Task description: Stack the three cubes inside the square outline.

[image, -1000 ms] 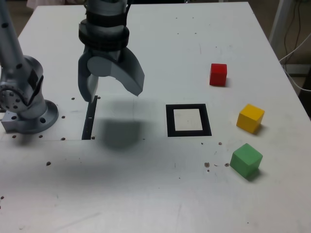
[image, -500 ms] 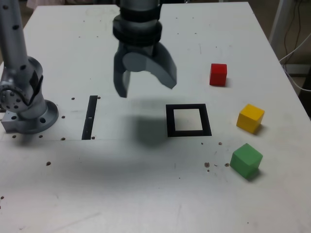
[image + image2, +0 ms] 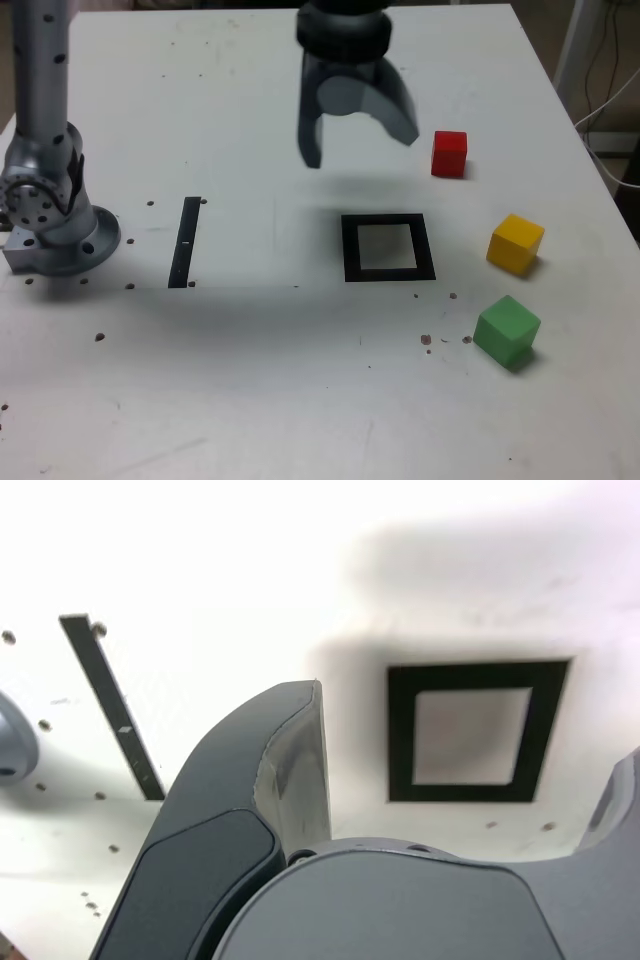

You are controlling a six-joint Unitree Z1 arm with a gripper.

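White counter (image 3: 300, 400) is seen carrying a thin black strip (image 3: 185, 242) near the arm's grey base (image 3: 50, 225) at the exterior view's left. Nothing is set between the cubes and the square outline (image 3: 388, 247), which is seen empty (its white inside bare). The red cube (image 3: 449, 154), yellow cube (image 3: 515, 243) and green cube (image 3: 506, 330) are spread apart at that view's right. The jaws of the gripper (image 3: 358, 140) are held spread wide above the counter, beyond the outline, with nothing gripped or touched.
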